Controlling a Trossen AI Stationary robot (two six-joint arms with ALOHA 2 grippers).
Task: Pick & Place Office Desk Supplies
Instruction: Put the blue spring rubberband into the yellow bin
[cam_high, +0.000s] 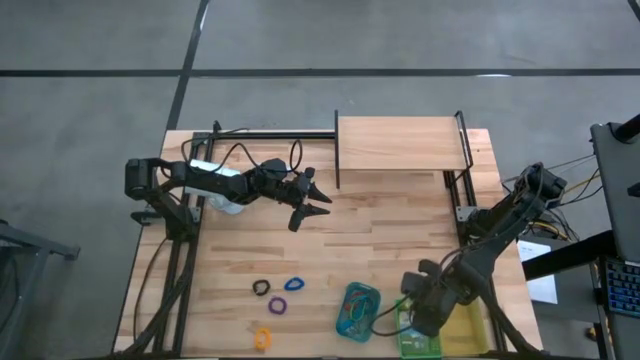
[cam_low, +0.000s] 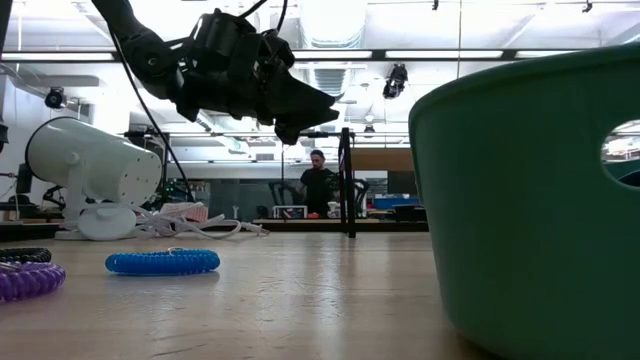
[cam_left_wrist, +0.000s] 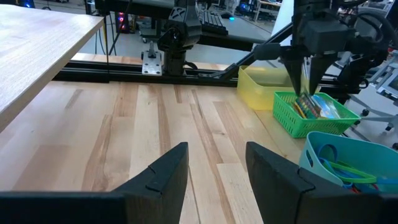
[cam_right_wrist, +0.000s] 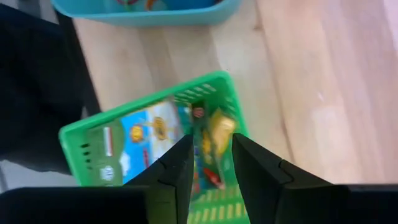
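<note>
My right gripper (cam_high: 420, 322) (cam_right_wrist: 209, 155) hangs open over the green tray (cam_right_wrist: 205, 84), fingers pointing down. A blue-and-white pack and small colourful things lie in that tray, one right below the gap between the fingers. My left gripper (cam_high: 312, 203) (cam_left_wrist: 217, 168) waits open in the air near the table's middle, holding nothing. On the table's near left lie a black loop (cam_high: 261, 288), a blue loop (cam_high: 294, 284) (cam_low: 163, 262), a purple loop (cam_high: 277, 305) and an orange loop (cam_high: 262, 338). More loops lie in the teal tray (cam_high: 345, 328).
A yellow tray (cam_high: 465, 330) stands right of the green one. The white lamp (cam_high: 222, 200) with its cord stands under my left arm. A raised wooden shelf (cam_high: 400, 143) on a black frame spans the far edge. Bare wood lies mid-table.
</note>
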